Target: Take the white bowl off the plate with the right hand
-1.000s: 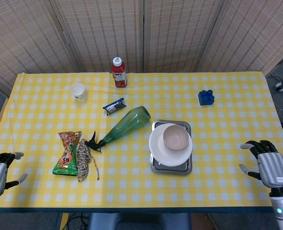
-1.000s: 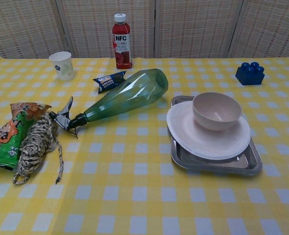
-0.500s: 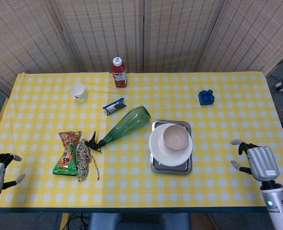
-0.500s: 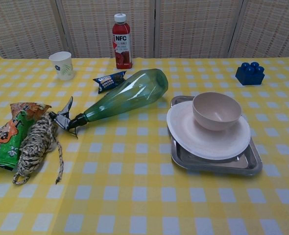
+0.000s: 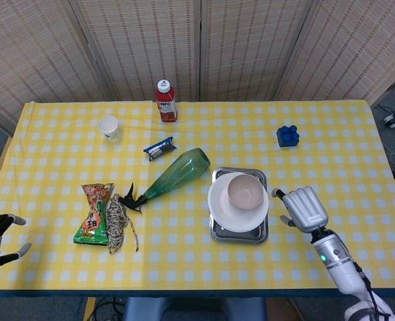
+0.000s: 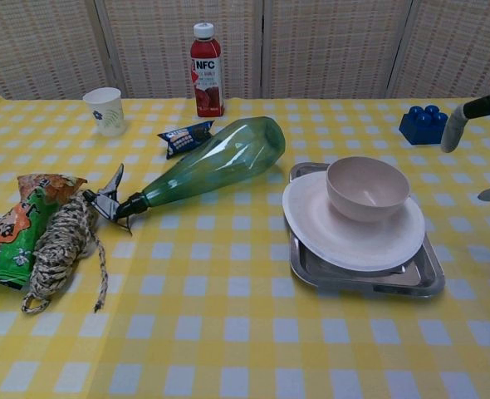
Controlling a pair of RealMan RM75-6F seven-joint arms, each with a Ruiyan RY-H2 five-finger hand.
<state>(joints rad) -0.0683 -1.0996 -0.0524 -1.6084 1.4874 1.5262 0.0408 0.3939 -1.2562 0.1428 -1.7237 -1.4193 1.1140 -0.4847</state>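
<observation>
The right robot hand (image 5: 304, 208), fingers apart and holding nothing, has the white bowl (image 5: 245, 191) near, at its 9 o'clock.

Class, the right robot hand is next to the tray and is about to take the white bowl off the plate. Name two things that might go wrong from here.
1. The plate overhangs the metal tray, so a sideways push on the white bowl by the right robot hand might slide or tip the plate.
2. The green bottle lies on its side just left of the tray; a nudged plate or bowl may knock it and set it rolling.
</observation>
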